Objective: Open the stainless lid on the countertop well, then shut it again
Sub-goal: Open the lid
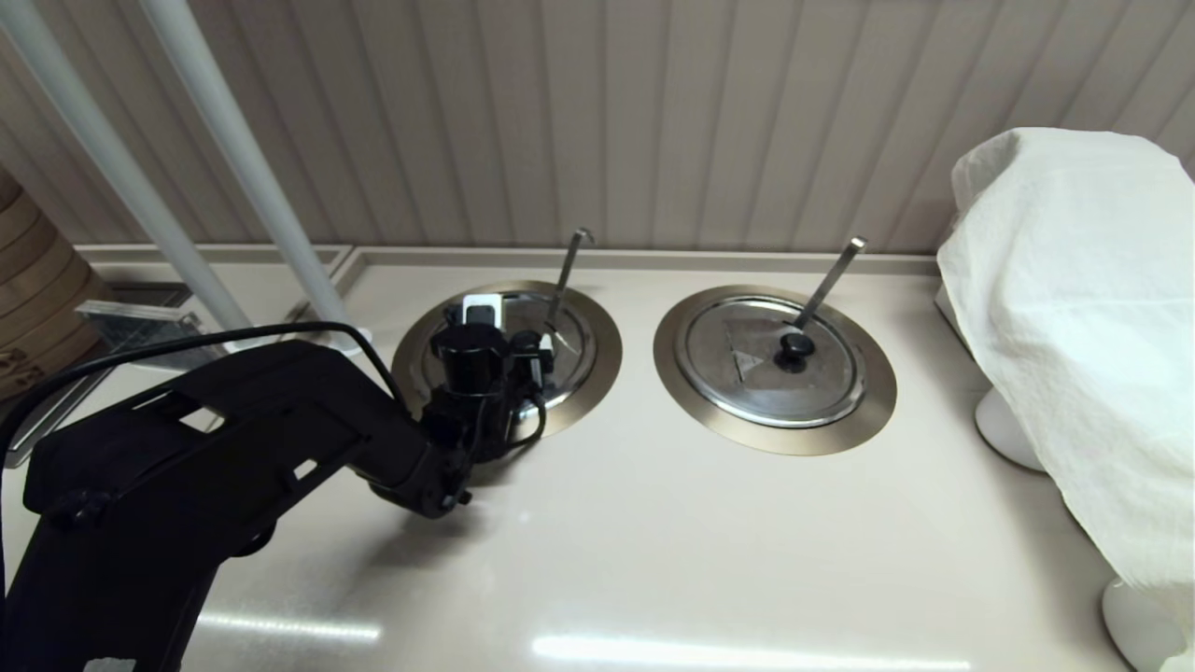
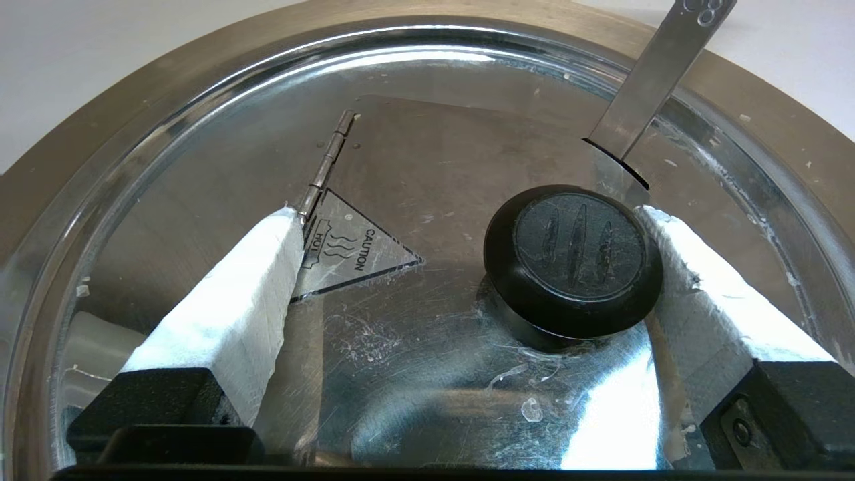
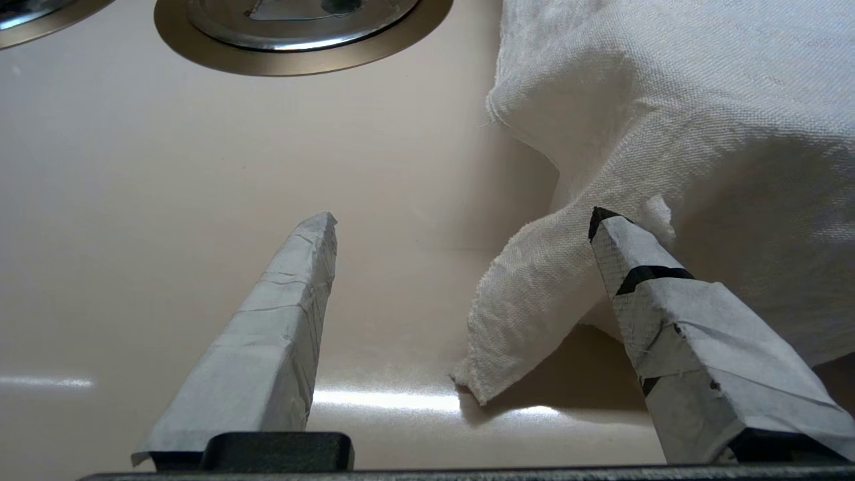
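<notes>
The stainless lid (image 1: 571,338) (image 2: 434,153) lies flat in the countertop well, inside its bronze rim ring (image 1: 605,359) (image 2: 100,127). A thin hook-tipped handle (image 1: 568,271) (image 2: 651,80) sticks up through the lid's edge notch. My left gripper (image 1: 499,347) (image 2: 467,217) hangs just over the lid, open. The black knob (image 2: 574,257) sits between the fingers, right against one padded finger (image 2: 695,280); the other finger (image 2: 234,307) stands well apart, beside the triangular caution mark (image 2: 354,254). My right gripper (image 3: 462,217) is open over bare counter, holding nothing.
The twin lid (image 1: 775,359) (image 3: 300,20) with a flat square-tipped handle (image 1: 829,280) sits to the right. A white cloth (image 1: 1074,327) (image 3: 668,100) covers something at the right edge, next to my right gripper. Two white poles (image 1: 243,159) rise at the back left.
</notes>
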You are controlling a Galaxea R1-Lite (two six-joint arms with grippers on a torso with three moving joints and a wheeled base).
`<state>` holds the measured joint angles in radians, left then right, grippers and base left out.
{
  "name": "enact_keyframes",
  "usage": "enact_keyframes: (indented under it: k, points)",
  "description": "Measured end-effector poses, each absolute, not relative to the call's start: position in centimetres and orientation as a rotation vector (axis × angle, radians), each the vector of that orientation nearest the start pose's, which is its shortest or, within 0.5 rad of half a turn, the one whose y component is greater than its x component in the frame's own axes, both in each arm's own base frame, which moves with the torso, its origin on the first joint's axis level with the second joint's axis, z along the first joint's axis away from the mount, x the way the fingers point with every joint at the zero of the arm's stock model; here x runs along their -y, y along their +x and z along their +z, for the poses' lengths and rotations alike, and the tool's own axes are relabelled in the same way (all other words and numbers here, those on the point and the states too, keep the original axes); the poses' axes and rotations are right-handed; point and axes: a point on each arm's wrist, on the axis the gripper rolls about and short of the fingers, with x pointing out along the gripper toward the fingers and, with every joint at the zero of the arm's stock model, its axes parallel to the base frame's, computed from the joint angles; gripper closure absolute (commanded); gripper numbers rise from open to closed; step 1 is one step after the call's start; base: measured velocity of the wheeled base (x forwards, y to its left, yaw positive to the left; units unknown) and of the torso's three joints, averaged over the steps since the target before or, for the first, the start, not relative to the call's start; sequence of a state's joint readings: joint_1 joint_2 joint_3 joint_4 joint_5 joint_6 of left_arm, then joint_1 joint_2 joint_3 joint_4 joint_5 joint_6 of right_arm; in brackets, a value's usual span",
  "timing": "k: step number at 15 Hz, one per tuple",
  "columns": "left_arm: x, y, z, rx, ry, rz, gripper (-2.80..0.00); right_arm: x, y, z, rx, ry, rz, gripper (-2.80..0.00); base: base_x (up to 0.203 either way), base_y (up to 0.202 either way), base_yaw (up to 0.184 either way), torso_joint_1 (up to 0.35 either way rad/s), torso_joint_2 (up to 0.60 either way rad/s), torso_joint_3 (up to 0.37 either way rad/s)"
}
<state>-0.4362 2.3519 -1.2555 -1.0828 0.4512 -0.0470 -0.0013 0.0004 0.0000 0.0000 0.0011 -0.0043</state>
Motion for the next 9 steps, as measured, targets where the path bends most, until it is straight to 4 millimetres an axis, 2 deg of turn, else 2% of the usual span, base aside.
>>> enact_keyframes:
  k: [9]
  points:
    - [17.9,41.4,10.2,0.011,-0.05,0.02,-2.8,0.0,-2.3,7.5,0.0,-0.004,0.0,-2.8,0.0,0.0,0.0,0.0,0.0,0.0]
